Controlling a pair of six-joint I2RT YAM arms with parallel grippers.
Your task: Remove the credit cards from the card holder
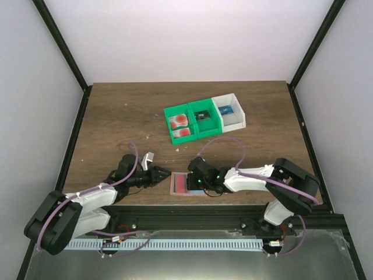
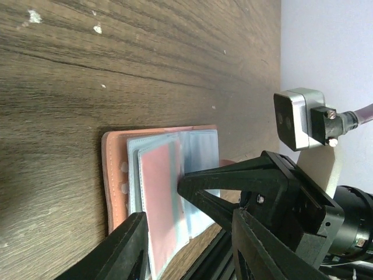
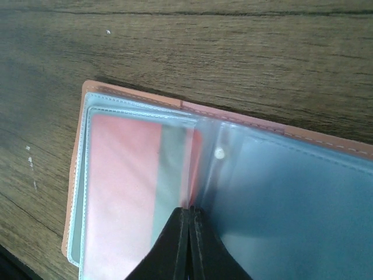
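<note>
Touching open card holder (image 3: 291,198), closed right fingers (image 3: 173,248)

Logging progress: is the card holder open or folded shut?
Open: the card holder lies spread flat, pocket pages exposed, a pink card inside one.

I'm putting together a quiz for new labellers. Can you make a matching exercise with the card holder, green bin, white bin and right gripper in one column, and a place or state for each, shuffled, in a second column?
Things
1. card holder
2. green bin
3. white bin
4. right gripper

Place or state
A. has a blue thing inside
B. fingers closed together
C. lies open at the near edge of the table
D. has cards with red blots inside

Pairs: 1-C, 2-D, 3-A, 4-B
</note>
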